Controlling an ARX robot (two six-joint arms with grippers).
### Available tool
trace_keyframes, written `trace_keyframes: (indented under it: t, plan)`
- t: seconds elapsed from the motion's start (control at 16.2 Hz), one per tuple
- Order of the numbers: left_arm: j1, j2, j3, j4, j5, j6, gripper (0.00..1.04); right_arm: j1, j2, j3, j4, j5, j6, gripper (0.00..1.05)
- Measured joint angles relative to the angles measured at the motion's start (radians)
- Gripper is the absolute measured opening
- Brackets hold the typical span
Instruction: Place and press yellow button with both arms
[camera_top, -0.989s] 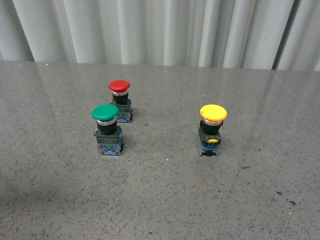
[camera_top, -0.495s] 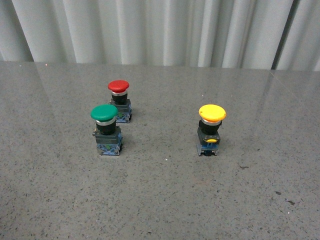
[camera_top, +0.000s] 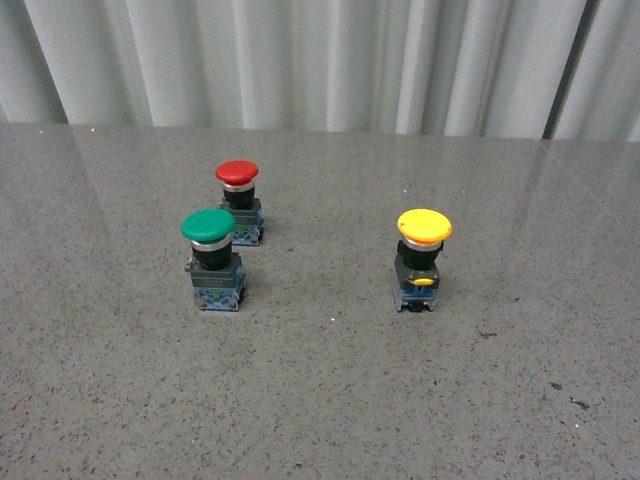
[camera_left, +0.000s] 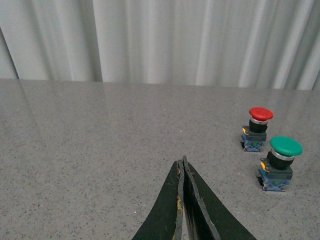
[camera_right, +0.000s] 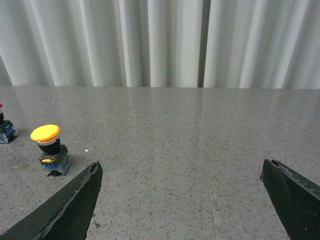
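While the yellow button (camera_top: 423, 258) stands upright on the bench (camera_top: 300, 410), well short of its far edge, the right pincer (camera_right: 181, 167) gapes wide, seemingly for grasping; the left pincer (camera_left: 183, 165), tips together, suits pressing.

The grey speckled stone-look tabletop (camera_top: 320, 400) is smooth and faintly shiny. The yellow button (camera_top: 424, 226) has a mushroom cap of smooth, slightly glossy plastic. The left gripper (camera_left: 182, 162) has matt black fingers (camera_left: 169, 202), scuffed at the edges. Beyond them, the white pleated curtain (camera_left: 160, 40) looks like matt cloth.
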Motion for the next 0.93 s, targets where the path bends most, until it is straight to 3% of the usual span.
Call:
trace_keyframes:
  t: [0.8,0.93]
  plan:
    - [0.001,-0.215,-0.037,-0.155,0.000,0.000,0.04,0.000,0.000,0.000,0.000,0.000,0.000,0.98]
    - [0.001,-0.377,-0.037,-0.333,0.000,0.000,0.04,0.000,0.000,0.000,0.000,0.000,0.000,0.98]
